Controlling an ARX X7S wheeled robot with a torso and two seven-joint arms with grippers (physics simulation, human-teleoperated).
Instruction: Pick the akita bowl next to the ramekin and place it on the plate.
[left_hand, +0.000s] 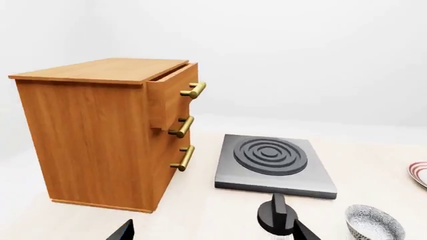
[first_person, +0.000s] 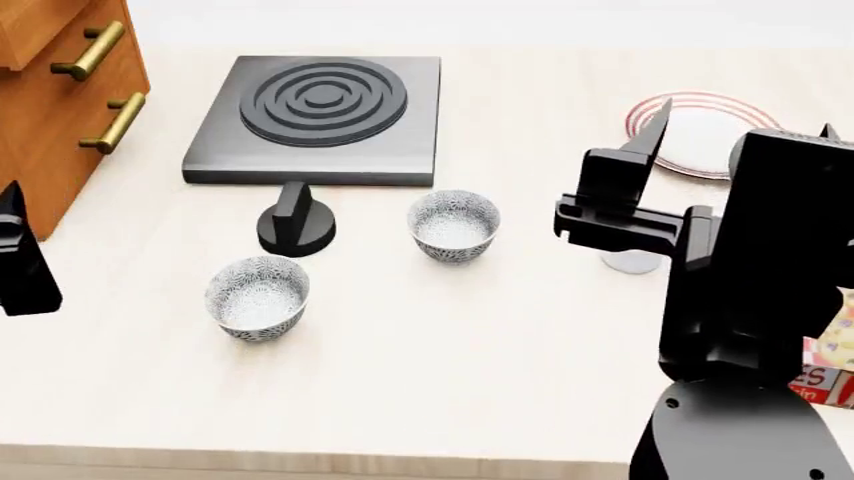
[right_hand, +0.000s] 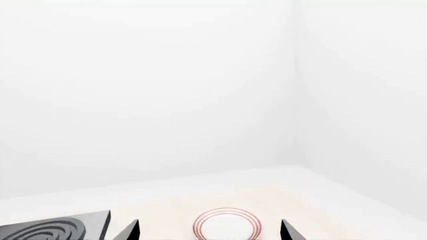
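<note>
akita bowl (first_person: 454, 226) upright, mouth up, left of ramekin (first_person: 631, 262), plate (first_person: 694, 133) beyond

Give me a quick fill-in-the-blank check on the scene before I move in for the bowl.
1. On the table stand ___ patterned bowls.
2. The thin rings around the rim of the plate are ___.
3. In the left wrist view, the front of the wooden cabinet shows ___ brass handles.

Missing words: two; red; three.
</note>
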